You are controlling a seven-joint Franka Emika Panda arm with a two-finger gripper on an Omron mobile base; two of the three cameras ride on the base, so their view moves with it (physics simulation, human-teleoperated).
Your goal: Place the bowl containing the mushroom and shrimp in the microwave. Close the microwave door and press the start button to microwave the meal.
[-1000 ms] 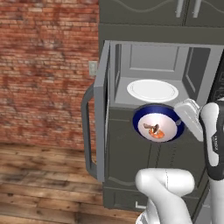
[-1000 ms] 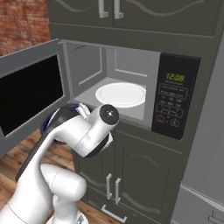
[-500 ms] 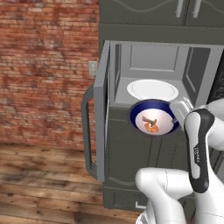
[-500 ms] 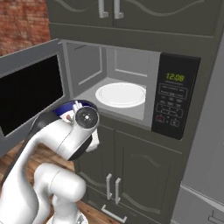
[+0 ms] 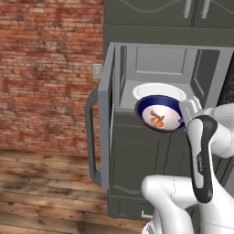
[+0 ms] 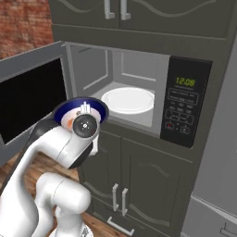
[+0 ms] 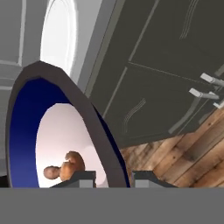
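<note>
Higher now: round blue bowl (image 5: 161, 114); fingers (image 7: 83, 178) astride rim

**Surroundings: brick wall, wood floor, dark cabinetry**

Red brick wall (image 5: 45, 68) at 9 o'clock, carrying a pale wall outlet (image 5: 97, 71). Wooden plank floor (image 5: 41, 192) at 7 o'clock. Upper cabinets (image 6: 139, 18) at 12 o'clock; lower cabinet doors (image 6: 139, 185) with paired bar handles (image 6: 118, 198) at 6 o'clock.

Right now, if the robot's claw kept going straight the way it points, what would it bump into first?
Hard to judge depth, but the claw pinches the bowl rim and seems to aim below the microwave; the lower cabinet front probably comes first.
</note>
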